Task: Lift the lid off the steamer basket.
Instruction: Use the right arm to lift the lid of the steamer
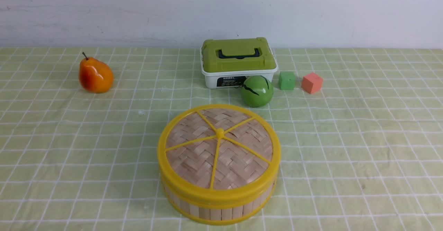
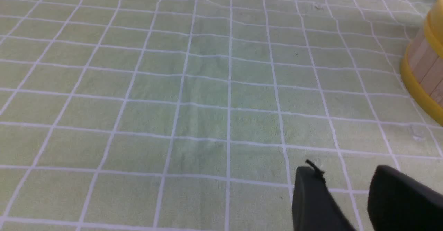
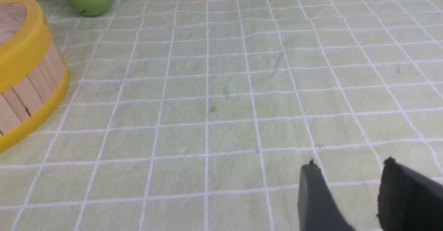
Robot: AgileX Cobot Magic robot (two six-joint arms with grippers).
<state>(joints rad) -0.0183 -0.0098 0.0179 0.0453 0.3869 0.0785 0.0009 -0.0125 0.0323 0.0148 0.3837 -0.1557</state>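
The lid (image 1: 218,147), woven tan bamboo with a yellow rim, yellow spokes and a small centre knob, sits on the steamer basket (image 1: 214,210), a round tub with wood slat walls, in the middle of the table near the front. Neither arm shows in the front view. In the left wrist view my left gripper (image 2: 346,170) is open and empty over bare cloth, with the basket's wall (image 2: 427,72) off to one side. In the right wrist view my right gripper (image 3: 349,165) is open and empty over the cloth, apart from the basket (image 3: 31,85) and the lid's rim (image 3: 24,47).
A white box with a green lid (image 1: 238,62) stands behind the basket, a green ball (image 1: 256,91) before it. A green cube (image 1: 287,80) and an orange cube (image 1: 312,82) lie to the right. An orange pear (image 1: 95,74) stands far left. A green checked cloth (image 1: 363,148) covers the table.
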